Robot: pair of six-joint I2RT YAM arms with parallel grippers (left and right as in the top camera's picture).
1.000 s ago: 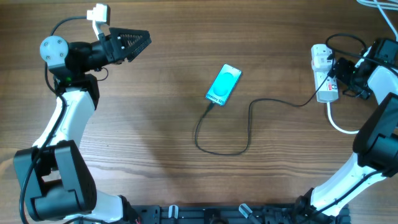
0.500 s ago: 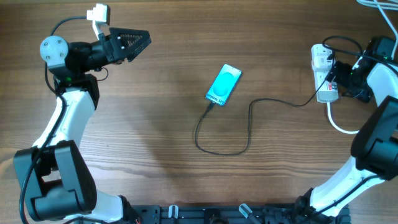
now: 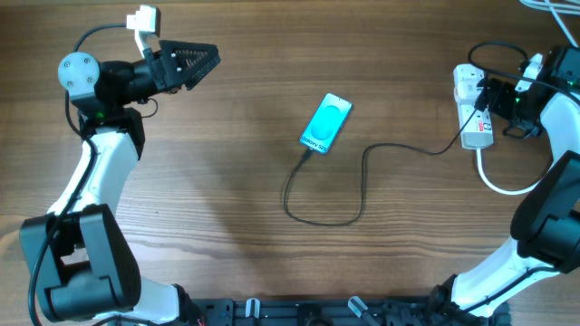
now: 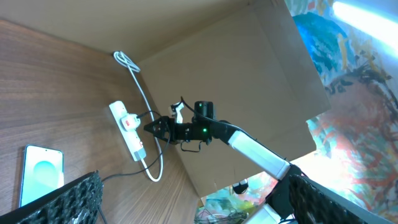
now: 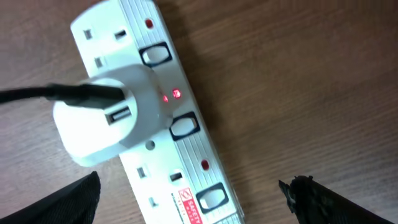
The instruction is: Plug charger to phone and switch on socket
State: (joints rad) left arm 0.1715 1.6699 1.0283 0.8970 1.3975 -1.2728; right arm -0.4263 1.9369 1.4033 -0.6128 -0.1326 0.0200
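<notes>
phone (image 3: 325, 124) lies central, charger (image 3: 364, 181) running from its lower end to the socket (image 3: 470, 110) far right; tip seating unclear. right gripper (image 3: 488, 98) over socket, fingers apart, tips visible in wrist view; left gripper (image 3: 214, 56) far left, likewise apart.

Left arm (image 3: 93, 177) rose from its base, left gripper (image 3: 201, 63) pointing right, fingers spread wide. Right arm (image 3: 555, 195) curved upward, right gripper (image 3: 490, 97) pointing left, fingers likewise apart.
</notes>
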